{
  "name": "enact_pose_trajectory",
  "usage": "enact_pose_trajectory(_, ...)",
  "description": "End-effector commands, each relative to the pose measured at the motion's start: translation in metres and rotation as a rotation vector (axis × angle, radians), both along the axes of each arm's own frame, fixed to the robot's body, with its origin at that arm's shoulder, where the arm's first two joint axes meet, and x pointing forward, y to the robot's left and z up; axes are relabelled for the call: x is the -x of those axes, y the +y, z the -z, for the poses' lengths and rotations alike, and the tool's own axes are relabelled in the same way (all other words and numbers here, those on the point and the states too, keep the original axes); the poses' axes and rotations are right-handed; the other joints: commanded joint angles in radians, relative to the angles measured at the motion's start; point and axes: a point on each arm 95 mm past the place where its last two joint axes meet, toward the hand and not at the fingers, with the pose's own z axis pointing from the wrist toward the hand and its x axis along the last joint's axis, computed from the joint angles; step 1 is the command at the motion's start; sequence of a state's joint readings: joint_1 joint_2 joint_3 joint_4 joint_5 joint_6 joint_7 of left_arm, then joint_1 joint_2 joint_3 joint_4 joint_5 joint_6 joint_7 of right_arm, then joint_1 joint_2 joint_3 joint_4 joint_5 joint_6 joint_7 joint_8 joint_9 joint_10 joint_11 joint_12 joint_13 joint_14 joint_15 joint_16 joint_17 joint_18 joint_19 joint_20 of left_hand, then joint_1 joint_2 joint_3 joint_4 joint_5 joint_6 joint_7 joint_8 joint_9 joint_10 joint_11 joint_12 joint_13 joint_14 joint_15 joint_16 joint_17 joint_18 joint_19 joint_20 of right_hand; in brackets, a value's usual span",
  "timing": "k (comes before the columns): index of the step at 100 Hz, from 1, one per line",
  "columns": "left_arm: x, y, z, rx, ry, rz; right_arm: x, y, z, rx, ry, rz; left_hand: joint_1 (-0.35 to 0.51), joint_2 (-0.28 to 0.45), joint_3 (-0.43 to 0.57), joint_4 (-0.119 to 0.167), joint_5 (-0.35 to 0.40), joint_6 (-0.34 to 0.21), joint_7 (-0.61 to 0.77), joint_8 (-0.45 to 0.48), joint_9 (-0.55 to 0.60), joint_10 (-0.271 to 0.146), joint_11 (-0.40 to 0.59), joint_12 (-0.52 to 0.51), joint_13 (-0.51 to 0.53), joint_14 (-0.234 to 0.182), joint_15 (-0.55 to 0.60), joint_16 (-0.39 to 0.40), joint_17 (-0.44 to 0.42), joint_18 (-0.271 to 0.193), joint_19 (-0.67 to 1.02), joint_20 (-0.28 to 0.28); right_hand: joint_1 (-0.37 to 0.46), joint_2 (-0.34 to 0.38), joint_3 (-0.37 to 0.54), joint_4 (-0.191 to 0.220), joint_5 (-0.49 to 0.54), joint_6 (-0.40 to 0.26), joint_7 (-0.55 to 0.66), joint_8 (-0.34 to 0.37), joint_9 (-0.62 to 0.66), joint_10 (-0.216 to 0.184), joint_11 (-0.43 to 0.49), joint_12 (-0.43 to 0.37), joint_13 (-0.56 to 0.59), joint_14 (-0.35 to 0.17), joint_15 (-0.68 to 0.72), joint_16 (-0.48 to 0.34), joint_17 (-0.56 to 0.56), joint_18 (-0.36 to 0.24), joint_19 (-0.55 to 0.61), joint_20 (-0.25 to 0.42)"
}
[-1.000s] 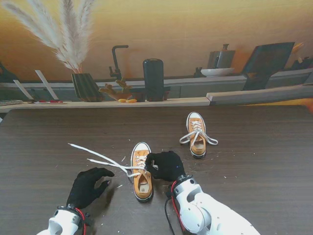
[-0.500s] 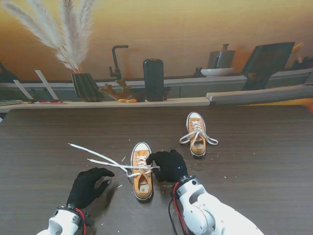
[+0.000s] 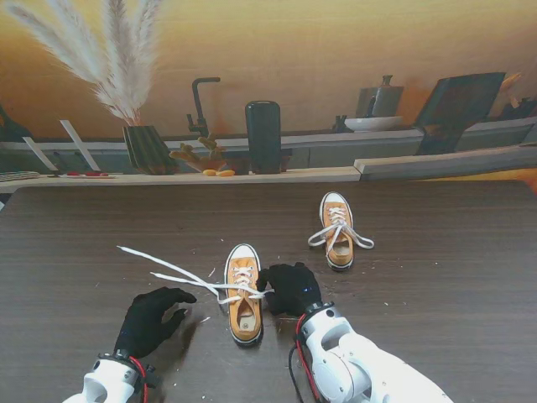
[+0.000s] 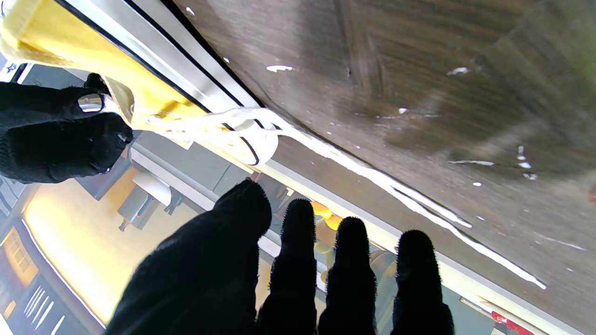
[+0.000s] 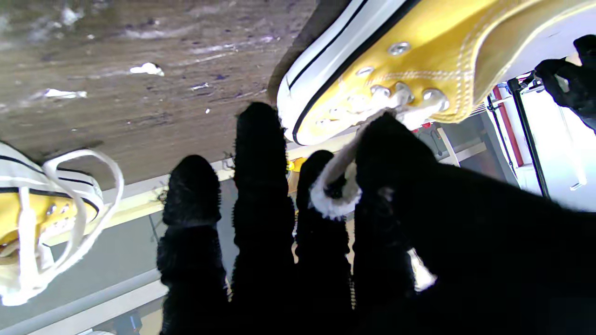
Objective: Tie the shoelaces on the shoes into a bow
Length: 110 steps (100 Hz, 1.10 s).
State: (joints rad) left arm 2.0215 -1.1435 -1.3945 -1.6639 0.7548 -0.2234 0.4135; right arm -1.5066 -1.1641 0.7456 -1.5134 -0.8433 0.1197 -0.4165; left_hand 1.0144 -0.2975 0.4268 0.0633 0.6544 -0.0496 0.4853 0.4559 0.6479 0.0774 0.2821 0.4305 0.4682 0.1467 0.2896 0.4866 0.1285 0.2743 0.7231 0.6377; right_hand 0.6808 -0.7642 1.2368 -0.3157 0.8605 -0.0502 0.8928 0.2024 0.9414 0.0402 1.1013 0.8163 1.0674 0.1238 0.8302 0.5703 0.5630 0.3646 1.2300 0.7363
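While the left hand hovers above the tabletop with fingers apart and holding nothing, the right hand pinches a white lace beside the near yellow shoe. Loose lace ends trail left from that shoe. Farther off, to the right, stands the second shoe, its laces already looped.

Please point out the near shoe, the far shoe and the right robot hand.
near shoe [image 3: 244, 312], stand view, on its insole.
far shoe [image 3: 337, 204], stand view, on its white toe cap.
right robot hand [image 3: 289, 288], stand view, on its back.
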Motion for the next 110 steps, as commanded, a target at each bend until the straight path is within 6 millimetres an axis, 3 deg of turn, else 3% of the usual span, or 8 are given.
enact_pose_trajectory(1, 0.001, -0.001, -0.001, -0.005, 0.007, 0.009, 0.000, 0.000, 0.003, 0.002, 0.015, -0.008, 0.038, 0.026, -0.018, -0.020, 0.025, -0.022, -0.007, -0.014, 0.006, -0.025, 0.007, 0.021, 0.023, -0.015, 0.011, 0.030, -0.007, -0.027, 0.016, -0.006, 0.044, 0.007, 0.024, 0.028, 0.042, -0.028, 0.059, -0.022, -0.017, 0.009, 0.024, 0.027, -0.001, 0.003, 0.023, 0.005, -0.001, 0.017, -0.003, 0.010)
enact_pose_trajectory(16, 0.002, -0.001, -0.001, -0.005, 0.009, 0.010, 0.000, 0.001, 0.003, -0.015, 0.022, -0.016, 0.042, 0.027, -0.017, -0.019, 0.025, -0.020, -0.006, -0.011, 0.007, -0.025, 0.007, 0.021, 0.022, -0.012, 0.010, 0.029, -0.007, -0.028, 0.016, -0.006, 0.037, -0.009, 0.030, 0.028, 0.090, -0.069, 0.116, 0.043, -0.010, -0.008, 0.028, 0.037, 0.007, -0.002, 0.018, 0.001, 0.009, 0.013, -0.003, 0.005)
enact_pose_trajectory(32, 0.002, -0.001, -0.001, -0.004, 0.010, 0.012, 0.000, 0.001, 0.002, -0.059, 0.055, -0.019, 0.048, 0.032, -0.015, -0.019, 0.027, -0.027, -0.004, -0.010, 0.008, -0.025, 0.008, 0.022, 0.022, -0.013, 0.011, 0.029, -0.007, -0.028, 0.016, -0.006, 0.043, -0.015, 0.034, 0.028, 0.089, -0.165, 0.137, 0.254, -0.040, -0.051, 0.059, 0.046, -0.017, -0.014, 0.022, -0.004, -0.003, -0.011, -0.002, 0.000)
enact_pose_trajectory(48, 0.002, -0.002, -0.001, -0.003, 0.010, 0.015, 0.000, 0.000, 0.002, -0.130, 0.128, -0.021, 0.055, 0.039, -0.011, -0.018, 0.028, -0.032, -0.001, -0.007, 0.008, -0.027, 0.008, 0.022, 0.024, -0.015, 0.011, 0.030, -0.005, -0.029, 0.017, -0.006, 0.061, -0.009, 0.023, 0.035, 0.057, -0.218, 0.137, 0.386, -0.076, -0.065, 0.064, 0.032, -0.054, -0.011, 0.013, -0.011, -0.036, -0.026, -0.011, 0.003)
enact_pose_trajectory(85, 0.002, -0.003, -0.001, 0.003, 0.015, 0.019, -0.002, -0.003, -0.001, -0.290, 0.286, -0.015, 0.067, 0.049, -0.005, -0.019, 0.031, -0.033, 0.004, -0.007, 0.009, -0.028, 0.009, 0.023, 0.023, -0.013, 0.011, 0.029, -0.005, -0.027, 0.018, -0.005, 0.131, -0.003, 0.036, 0.045, 0.078, -0.232, 0.148, 0.529, -0.153, -0.027, -0.012, -0.033, -0.110, 0.023, -0.061, -0.042, -0.101, -0.031, -0.058, -0.009)
enact_pose_trajectory(96, 0.001, -0.004, -0.001, 0.003, 0.017, 0.019, -0.002, -0.006, -0.003, -0.343, 0.350, -0.016, 0.069, 0.052, -0.005, -0.020, 0.032, -0.035, 0.005, -0.007, 0.009, -0.026, 0.009, 0.024, 0.023, -0.014, 0.011, 0.029, -0.006, -0.028, 0.018, -0.005, 0.086, -0.027, 0.044, 0.034, 0.041, -0.214, 0.154, 0.515, -0.168, -0.003, -0.059, -0.065, -0.136, 0.028, -0.110, -0.051, -0.132, -0.029, -0.087, -0.026)
enact_pose_trajectory(98, 0.001, -0.004, -0.001, 0.003, 0.018, 0.019, -0.002, -0.007, -0.003, -0.347, 0.352, -0.013, 0.070, 0.052, -0.005, -0.020, 0.033, -0.035, 0.005, -0.007, 0.008, -0.027, 0.008, 0.025, 0.022, -0.013, 0.010, 0.029, -0.007, -0.027, 0.017, -0.005, 0.071, -0.044, 0.052, 0.031, 0.022, -0.215, 0.182, 0.487, -0.170, -0.001, -0.062, -0.070, -0.137, 0.024, -0.117, -0.050, -0.135, -0.027, -0.090, -0.033)
enact_pose_trajectory(110, 0.001, -0.004, -0.001, 0.004, 0.018, 0.019, -0.002, -0.011, -0.004, -0.349, 0.333, 0.010, 0.071, 0.052, -0.006, -0.020, 0.033, -0.034, 0.007, -0.007, 0.009, -0.025, 0.008, 0.026, 0.022, -0.012, 0.010, 0.029, -0.007, -0.027, 0.017, -0.005, -0.003, -0.127, 0.061, 0.026, 0.000, -0.213, 0.218, 0.474, -0.170, -0.011, -0.062, -0.083, -0.135, 0.016, -0.132, -0.058, -0.129, -0.025, -0.093, -0.042)
